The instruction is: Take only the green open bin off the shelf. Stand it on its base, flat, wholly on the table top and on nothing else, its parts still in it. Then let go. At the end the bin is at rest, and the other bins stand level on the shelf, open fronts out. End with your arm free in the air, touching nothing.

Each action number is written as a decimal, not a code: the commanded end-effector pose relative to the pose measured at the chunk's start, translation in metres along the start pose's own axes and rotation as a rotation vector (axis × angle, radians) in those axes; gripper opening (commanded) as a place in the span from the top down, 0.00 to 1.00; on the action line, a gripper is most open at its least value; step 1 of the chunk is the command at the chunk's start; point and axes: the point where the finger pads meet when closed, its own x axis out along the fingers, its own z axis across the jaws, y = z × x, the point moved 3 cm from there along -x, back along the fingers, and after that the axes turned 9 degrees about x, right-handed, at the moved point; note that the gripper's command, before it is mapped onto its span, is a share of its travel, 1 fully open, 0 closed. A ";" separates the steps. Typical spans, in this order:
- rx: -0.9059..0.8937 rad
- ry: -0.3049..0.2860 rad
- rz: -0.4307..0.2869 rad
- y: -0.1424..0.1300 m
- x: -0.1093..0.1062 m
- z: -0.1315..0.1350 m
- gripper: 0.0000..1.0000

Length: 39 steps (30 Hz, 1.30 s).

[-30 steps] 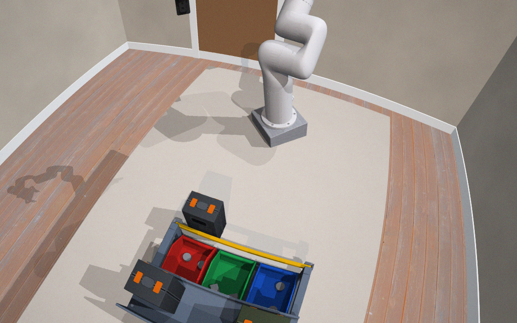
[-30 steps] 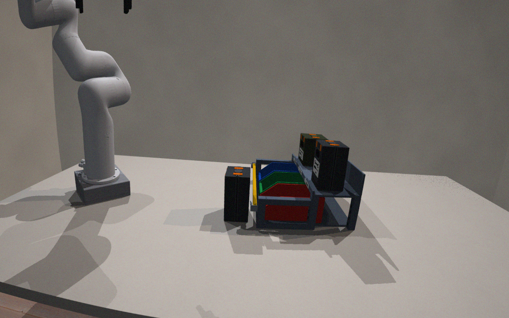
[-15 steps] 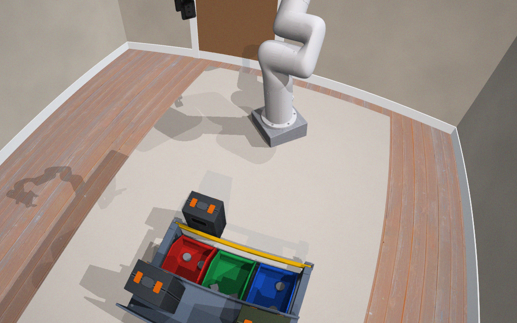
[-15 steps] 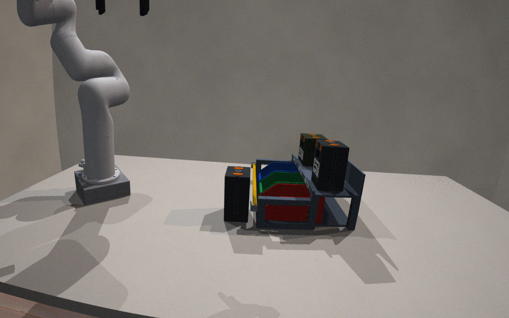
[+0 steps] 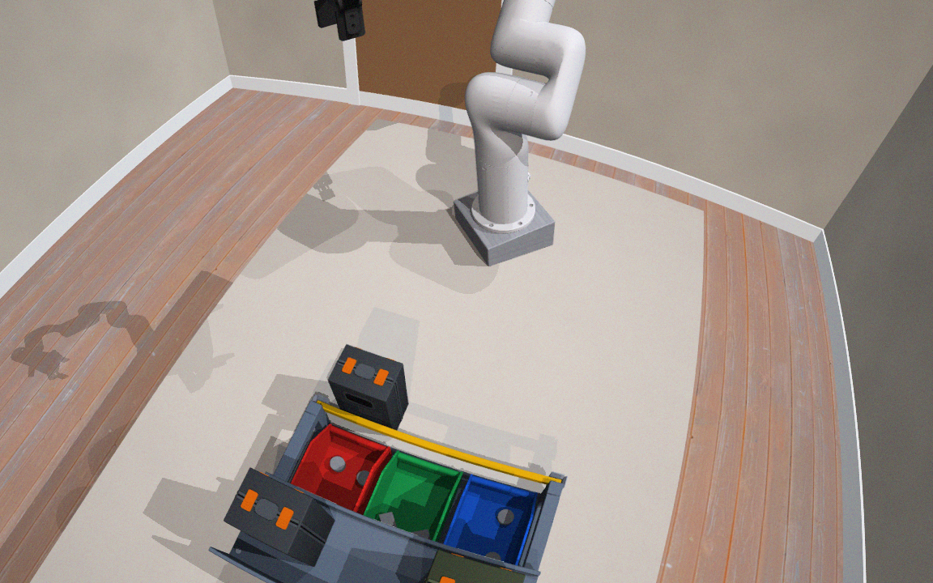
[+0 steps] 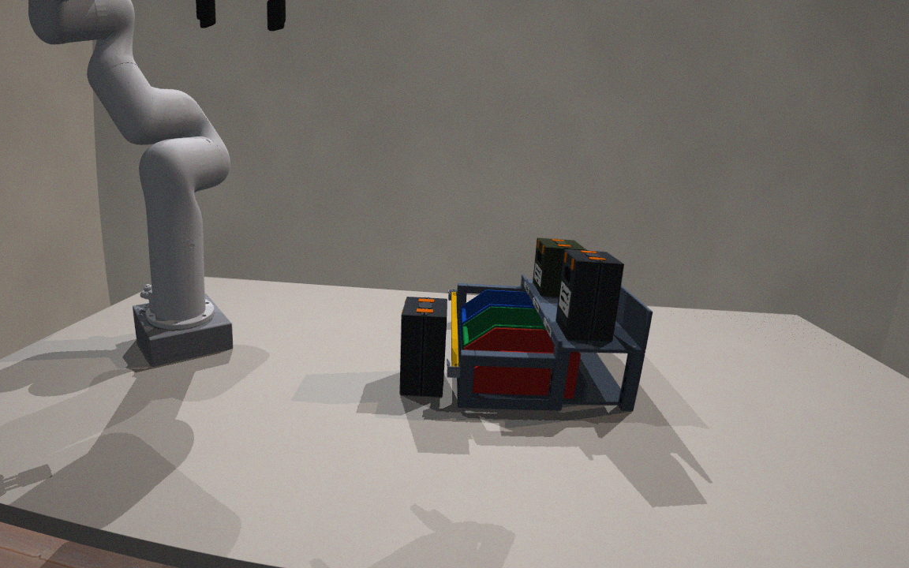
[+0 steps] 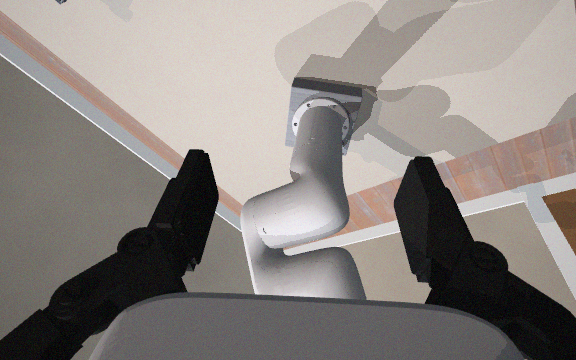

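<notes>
The green open bin (image 5: 411,492) (image 6: 503,319) sits in the middle of the grey shelf (image 5: 354,540) (image 6: 630,317), between a red bin (image 5: 335,464) (image 6: 514,342) and a blue bin (image 5: 492,514) (image 6: 496,300). Each bin holds small grey parts. A yellow bar (image 5: 440,449) (image 6: 454,331) runs along the shelf's front. My gripper (image 5: 339,15) (image 6: 238,13) (image 7: 306,176) is open and empty. It hangs high up near the arm's base (image 5: 506,231) (image 6: 182,335) (image 7: 318,100), far from the shelf. The wrist view shows the arm, table and floor.
A black case (image 5: 368,384) (image 6: 422,345) stands on the table right in front of the shelf's left end. Another black case (image 5: 278,514) (image 6: 589,293) and a dark green one (image 5: 455,568) (image 6: 549,261) sit on the shelf's top board.
</notes>
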 end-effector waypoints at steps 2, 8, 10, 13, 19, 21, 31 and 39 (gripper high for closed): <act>-0.096 0.007 -0.008 -0.003 0.001 -0.023 0.00; -0.096 0.007 -0.008 -0.003 0.001 -0.023 0.00; -0.096 0.007 -0.008 -0.003 0.001 -0.023 0.00; -0.133 0.010 -0.011 -0.006 0.002 -0.031 0.00; -0.287 0.021 -0.027 -0.018 0.004 -0.065 0.00; -0.287 0.021 -0.027 -0.018 0.004 -0.065 0.00; -0.363 0.027 -0.034 -0.027 0.005 -0.080 0.00; -0.479 0.035 -0.046 -0.041 0.007 -0.104 0.00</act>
